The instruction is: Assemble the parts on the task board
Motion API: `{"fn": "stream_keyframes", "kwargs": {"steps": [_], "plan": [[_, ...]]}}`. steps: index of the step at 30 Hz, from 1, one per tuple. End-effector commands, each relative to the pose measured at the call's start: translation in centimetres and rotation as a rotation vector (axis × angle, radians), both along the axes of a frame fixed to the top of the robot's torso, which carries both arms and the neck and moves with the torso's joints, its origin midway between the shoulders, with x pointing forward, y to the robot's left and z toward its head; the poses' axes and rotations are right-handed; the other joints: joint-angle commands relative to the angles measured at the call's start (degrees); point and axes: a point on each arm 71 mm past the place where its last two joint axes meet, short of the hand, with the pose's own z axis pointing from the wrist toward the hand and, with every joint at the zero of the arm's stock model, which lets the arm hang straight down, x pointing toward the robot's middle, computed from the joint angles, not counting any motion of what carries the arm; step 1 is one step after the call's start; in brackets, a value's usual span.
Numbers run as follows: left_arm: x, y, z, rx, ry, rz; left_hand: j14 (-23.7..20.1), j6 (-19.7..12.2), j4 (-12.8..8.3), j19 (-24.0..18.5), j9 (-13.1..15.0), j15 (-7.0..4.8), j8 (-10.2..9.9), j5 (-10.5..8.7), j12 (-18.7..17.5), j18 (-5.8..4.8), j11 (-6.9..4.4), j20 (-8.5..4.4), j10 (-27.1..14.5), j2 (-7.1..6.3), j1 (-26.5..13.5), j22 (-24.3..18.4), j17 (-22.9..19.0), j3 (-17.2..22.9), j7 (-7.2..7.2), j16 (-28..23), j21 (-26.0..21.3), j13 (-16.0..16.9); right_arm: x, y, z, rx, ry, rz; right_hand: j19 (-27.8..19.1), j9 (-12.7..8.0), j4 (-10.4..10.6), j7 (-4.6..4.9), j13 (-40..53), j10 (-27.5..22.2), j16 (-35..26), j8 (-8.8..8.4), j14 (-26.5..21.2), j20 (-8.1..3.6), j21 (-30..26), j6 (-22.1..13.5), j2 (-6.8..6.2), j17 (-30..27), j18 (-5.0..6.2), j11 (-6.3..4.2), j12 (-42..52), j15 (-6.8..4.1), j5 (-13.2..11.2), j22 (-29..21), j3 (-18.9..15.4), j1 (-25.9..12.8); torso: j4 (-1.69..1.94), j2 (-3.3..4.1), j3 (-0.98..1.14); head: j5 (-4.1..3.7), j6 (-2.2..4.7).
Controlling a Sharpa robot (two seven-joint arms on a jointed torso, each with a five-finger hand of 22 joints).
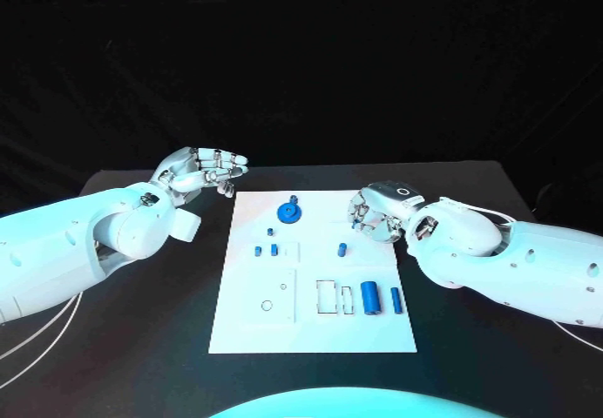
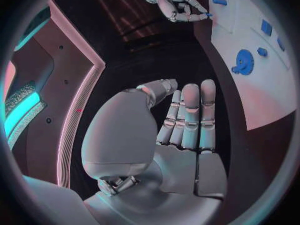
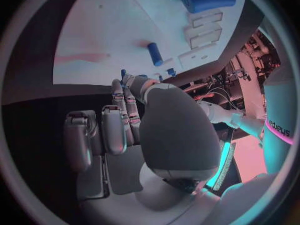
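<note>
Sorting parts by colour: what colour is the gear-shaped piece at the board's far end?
Blue gear-shaped piece; the head view shows it best.

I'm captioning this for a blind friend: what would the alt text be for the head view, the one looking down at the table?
A white task board lies on a black table, carrying small blue parts: a gear-like disc at its far end and a thick cylinder nearer the robot. The left hand hovers off the board's far left corner; the right hand hangs, fingers curled, over its right edge.

One task board, at least eight blue parts, two hands.
</note>
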Motion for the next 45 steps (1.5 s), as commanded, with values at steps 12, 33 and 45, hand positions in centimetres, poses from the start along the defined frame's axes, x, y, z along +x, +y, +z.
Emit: {"fn": "stream_keyframes", "kwargs": {"steps": [12, 33, 45], "plan": [[-0.2, -0.9, 0.2, -0.025, -0.009, -0.028, -0.4, -0.6, -0.4, -0.3, -0.1, 0.08, -0.4, 0.22, 0.4, 0.44, 0.05, -0.06, -0.3, 0.20, 0.0, 0.1, -0.1, 0.0, -0.10, 0.4, 0.3, 0.0, -3.8, 5.1, 0.6, 0.140, 0.040, 0.135, 4.3, 0.1, -1.2, 0.01, 2.7, 3.0, 0.1, 0.10, 3.6, -0.34, -0.2, 0.3, -0.20, -0.2, -0.39, -2.67, 0.1, -0.46, 0.4, 12.3, 1.3, -0.5, 0.00, -0.02, -0.06, 2.39, -0.28], [-0.8, -3.1, 0.5, -0.039, -0.007, -0.070, -0.4, -0.7, -0.4, -0.3, -0.1, 0.14, -0.4, 0.23, 0.4, 0.44, 0.10, 0.00, -0.5, 0.23, -0.1, 0.1, -0.1, 0.0, -0.05, 0.5, 0.4, 0.0, -6.1, 11.5, -3.9, 0.122, 0.143, 0.259, 4.1, 0.3, -1.4, 0.10, 2.8, 2.9, 0.0, 0.01, 3.5, -0.28, -0.5, 0.1, -0.22, -0.4, -0.28, -2.60, -0.1, -0.45, 0.9, 11.9, 1.7, -0.7, 0.13, 0.06, -0.14, 6.30, -1.97], [-0.8, -3.3, 0.4, -0.039, -0.004, -0.076, -0.4, -0.7, -0.5, -0.3, -0.1, 0.19, -0.5, 0.22, 0.5, 0.44, 0.13, 0.05, -0.6, 0.23, -0.1, 0.1, -0.1, -0.1, -0.03, 0.6, 0.4, 0.1, -6.4, 12.3, -4.8, 0.114, 0.130, 0.255, 4.0, 0.4, -1.6, 0.15, 2.9, 2.8, 0.1, -0.03, 3.5, -0.24, -0.6, 0.0, -0.24, -0.5, -0.26, -2.56, -0.2, -0.42, 1.3, 11.9, 1.8, -0.9, 0.13, 0.08, -0.06, 7.24, -2.69]]}}
